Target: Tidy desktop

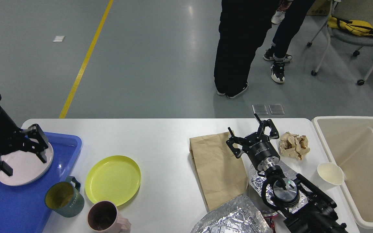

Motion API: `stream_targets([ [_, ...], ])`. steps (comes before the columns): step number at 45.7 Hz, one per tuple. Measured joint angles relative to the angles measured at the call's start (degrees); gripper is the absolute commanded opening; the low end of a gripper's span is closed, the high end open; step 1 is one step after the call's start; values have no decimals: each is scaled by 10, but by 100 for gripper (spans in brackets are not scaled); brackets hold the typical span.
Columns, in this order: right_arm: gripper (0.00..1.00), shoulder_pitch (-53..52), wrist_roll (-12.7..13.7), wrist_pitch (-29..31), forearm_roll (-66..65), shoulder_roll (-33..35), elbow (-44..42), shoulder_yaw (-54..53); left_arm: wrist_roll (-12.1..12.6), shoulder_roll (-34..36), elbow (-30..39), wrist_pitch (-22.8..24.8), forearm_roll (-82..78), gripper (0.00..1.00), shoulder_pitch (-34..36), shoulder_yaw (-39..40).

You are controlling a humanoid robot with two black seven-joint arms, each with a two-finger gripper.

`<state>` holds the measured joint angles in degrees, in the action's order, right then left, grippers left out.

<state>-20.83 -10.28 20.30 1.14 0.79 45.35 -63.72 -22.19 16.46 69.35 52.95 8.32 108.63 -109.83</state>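
We have only the round white plate (24,166) in the blue plastic tray (66,145), our left gripper (21,155) spread high above it and our right gripper (254,137) spread empty, while the yellow plate (112,179), two mugs, brown paper bag (215,168), crumpled paper (294,145) and foil still litter the white desktop (160,142).

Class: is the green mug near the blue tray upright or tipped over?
Upright. The green mug stands on its base at the blue tray's edge, its open mouth facing up.

Desktop (160,129) bears blue tray (66,144), yellow plate (112,179), paper bag (215,168).
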Motion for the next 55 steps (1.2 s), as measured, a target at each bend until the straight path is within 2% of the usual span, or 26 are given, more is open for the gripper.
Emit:
stream_targets([
  [5, 100, 0, 0, 0, 0, 0, 0, 0, 25, 0, 0, -70, 10, 77, -45, 26],
  [13, 100, 0, 0, 0, 0, 0, 0, 0, 104, 1, 0, -154, 11, 78, -75, 93],
  [18, 100, 0, 0, 0, 0, 0, 0, 0, 144, 1, 0, -194, 11, 78, -97, 128],
  [23, 100, 0, 0, 0, 0, 0, 0, 0, 172, 1, 7, -208, 11, 78, -104, 147],
  [37, 100, 0, 0, 0, 0, 0, 0, 0, 182, -3, 51, -222, 9, 76, -116, 155],
  [48, 100, 0, 0, 0, 0, 0, 0, 0, 183, -3, 80, -297, 12, 76, -134, 158],
  [55, 100, 0, 0, 0, 0, 0, 0, 0, 191, -3, 83, -314, 33, 76, -142, 171],
])
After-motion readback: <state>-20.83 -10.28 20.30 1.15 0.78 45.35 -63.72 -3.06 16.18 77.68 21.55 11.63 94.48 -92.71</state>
